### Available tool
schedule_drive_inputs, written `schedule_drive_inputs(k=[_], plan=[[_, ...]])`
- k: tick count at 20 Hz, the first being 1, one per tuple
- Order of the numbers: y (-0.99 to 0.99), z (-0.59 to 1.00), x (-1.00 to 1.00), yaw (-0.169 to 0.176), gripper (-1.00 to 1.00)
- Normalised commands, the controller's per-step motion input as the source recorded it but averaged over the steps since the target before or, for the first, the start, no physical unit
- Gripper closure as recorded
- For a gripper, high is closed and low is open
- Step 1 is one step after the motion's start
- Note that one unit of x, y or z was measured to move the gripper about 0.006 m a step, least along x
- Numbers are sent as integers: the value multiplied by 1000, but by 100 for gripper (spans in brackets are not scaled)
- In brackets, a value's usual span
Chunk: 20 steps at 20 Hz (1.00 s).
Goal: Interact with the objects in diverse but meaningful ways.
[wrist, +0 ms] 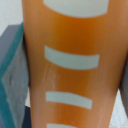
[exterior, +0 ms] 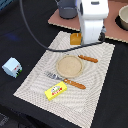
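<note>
Striped placemat, round plate, butter packet, carton

We see the plate at the middle of the placemat | knife just beside it at 2 o'clock | fork at 6 | butter packet at 7 | carton off the mat at 9 | bread loaf at 12, held in the gripper

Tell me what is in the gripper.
The orange bread loaf is held in the gripper above the placemat; the wrist view is filled by it. The arm covers most of the loaf.
</note>
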Motion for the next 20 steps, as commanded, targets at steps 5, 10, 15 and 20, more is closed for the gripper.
schedule_drive_inputs(k=[5, 10, 15, 20], plan=[[-298, -481, -57, 0, 100], [-124, -530, -73, 1, 100], [-153, -578, -102, 6, 100], [-176, -273, -100, 6, 100]])
